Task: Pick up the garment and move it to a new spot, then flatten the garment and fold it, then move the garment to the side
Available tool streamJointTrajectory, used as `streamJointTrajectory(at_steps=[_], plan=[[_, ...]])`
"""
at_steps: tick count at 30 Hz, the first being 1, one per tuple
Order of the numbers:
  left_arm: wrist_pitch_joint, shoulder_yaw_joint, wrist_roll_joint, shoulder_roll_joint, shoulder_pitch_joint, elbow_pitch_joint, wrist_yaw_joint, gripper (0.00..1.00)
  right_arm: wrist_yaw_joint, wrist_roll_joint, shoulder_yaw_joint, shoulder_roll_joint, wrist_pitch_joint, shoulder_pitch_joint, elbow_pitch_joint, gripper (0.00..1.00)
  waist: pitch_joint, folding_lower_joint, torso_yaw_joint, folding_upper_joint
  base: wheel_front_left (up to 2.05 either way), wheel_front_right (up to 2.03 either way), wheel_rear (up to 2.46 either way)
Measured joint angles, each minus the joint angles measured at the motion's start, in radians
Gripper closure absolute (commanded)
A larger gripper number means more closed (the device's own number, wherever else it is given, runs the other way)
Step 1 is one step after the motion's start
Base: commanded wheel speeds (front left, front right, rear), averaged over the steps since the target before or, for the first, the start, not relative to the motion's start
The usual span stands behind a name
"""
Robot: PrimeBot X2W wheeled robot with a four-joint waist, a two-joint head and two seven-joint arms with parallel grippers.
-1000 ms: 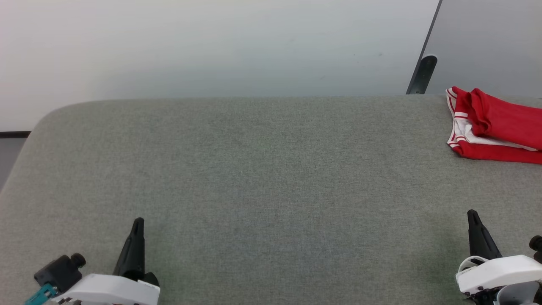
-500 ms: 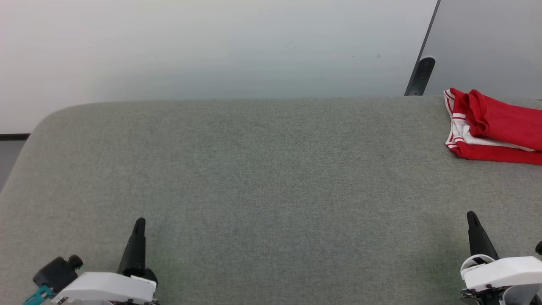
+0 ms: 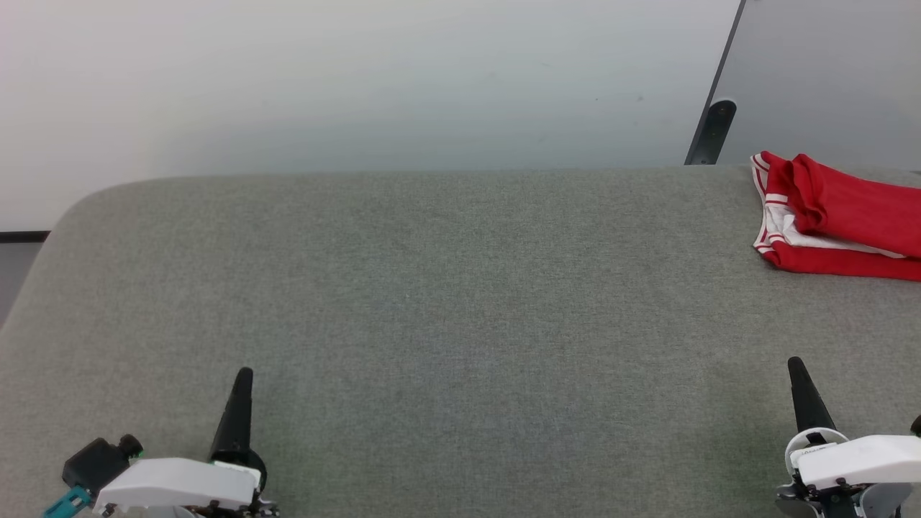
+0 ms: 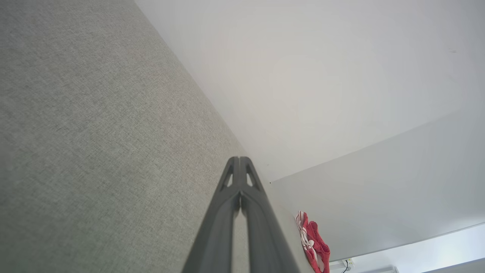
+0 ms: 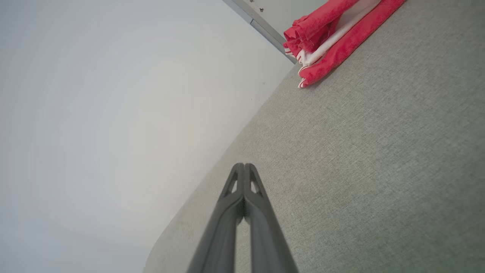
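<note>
The garment (image 3: pixel 842 223), a red bundle with white striped trim, lies at the far right of the worktop (image 3: pixel 460 302), its right part cut off by the head view's edge. The left end effector (image 3: pixel 243 374) and right end effector (image 3: pixel 794 362) are both closed and empty, well apart from it. Grey woven fabric covers the worktop; a pale wall (image 3: pixel 360 79) stands behind.
</note>
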Motion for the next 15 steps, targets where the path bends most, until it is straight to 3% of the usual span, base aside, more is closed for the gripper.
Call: streamJointTrajectory(at_steps=[15], plan=[[0.041,0.017,-0.128,-0.021,-0.015,0.007,0.000,1.00,0.000,0.156,-0.005,0.010,0.039,0.001,-0.015,1.00,-0.006,0.0000,-0.004,0.0000,0.00,0.00,0.00]])
